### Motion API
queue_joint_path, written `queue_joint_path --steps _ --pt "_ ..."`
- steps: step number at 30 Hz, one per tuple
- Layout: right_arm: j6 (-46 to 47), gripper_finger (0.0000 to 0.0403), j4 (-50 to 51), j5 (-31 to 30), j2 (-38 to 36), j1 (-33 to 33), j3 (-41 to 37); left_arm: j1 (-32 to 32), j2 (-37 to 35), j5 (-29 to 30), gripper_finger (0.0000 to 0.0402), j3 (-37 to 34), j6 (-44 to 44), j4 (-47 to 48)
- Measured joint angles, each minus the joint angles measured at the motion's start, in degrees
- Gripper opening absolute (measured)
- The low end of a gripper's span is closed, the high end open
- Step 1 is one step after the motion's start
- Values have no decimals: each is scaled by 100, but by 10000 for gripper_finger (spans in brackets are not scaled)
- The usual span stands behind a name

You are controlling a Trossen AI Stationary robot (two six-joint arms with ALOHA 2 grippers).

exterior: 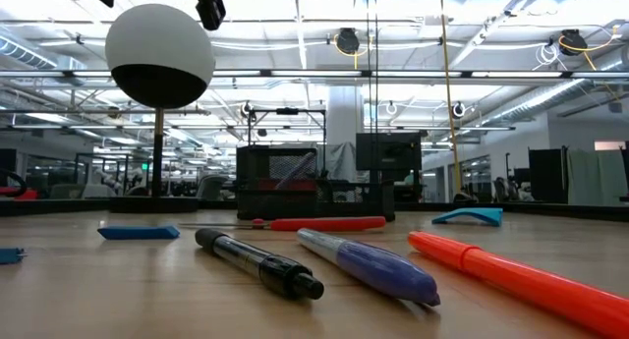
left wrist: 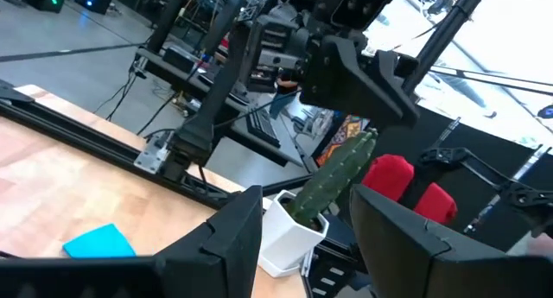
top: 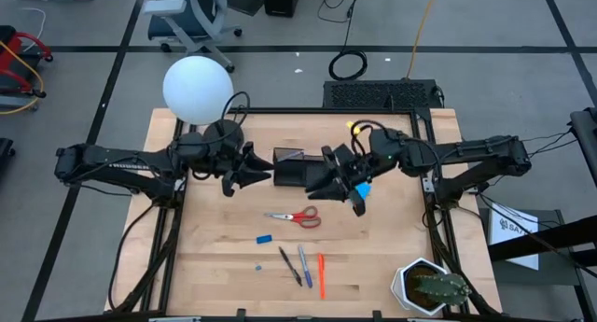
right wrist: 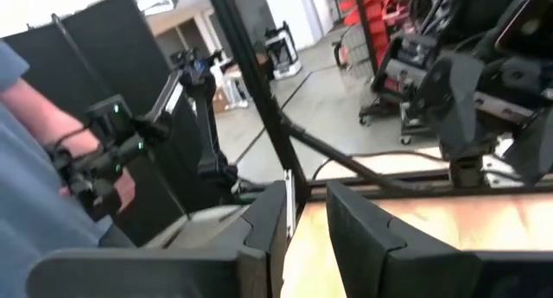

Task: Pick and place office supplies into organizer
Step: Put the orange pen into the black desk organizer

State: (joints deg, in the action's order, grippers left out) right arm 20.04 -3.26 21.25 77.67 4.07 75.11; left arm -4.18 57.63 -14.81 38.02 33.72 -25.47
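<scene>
The black organizer (top: 291, 173) stands mid-table with a pale thin piece (exterior: 298, 170) slanting inside it. Nearer lie the red-handled scissors (top: 297, 217), a small blue eraser (top: 264, 238), and black (top: 289, 266), blue (top: 305, 264) and orange (top: 321, 273) pens, all flat on the wood. The bright blue pad (top: 363, 188) lies on the table under my right arm. My left gripper (left wrist: 307, 212) hovers level at the organizer's left, open and empty. My right gripper (right wrist: 307, 203) hovers level at its right, its fingers a narrow gap apart with nothing between.
A lamp with a white globe (top: 198, 89) stands at the far left beside my left arm. A potted cactus (top: 431, 287) sits at the near right corner. A person's sleeve and hand (right wrist: 86, 173) show beyond the table in the right wrist view.
</scene>
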Motion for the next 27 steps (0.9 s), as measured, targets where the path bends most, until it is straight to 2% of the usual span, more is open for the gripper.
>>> queue_joint_path --steps 3,7,15,20,27 --pt "-35 75 176 -3 0 59 25 21 0 0 182 0 0 0" --pt "-387 75 885 -3 110 97 413 21 0 -1 182 0 2 3" --pt "-1748 75 3047 -12 1029 278 2218 21 0 -2 182 0 295 -22" --pt "-2586 75 4490 -14 1641 536 3073 -3 -2 -2 182 0 563 -31" --pt "-3655 75 5698 -48 2196 879 3462 -3 -2 -4 182 0 517 -8"
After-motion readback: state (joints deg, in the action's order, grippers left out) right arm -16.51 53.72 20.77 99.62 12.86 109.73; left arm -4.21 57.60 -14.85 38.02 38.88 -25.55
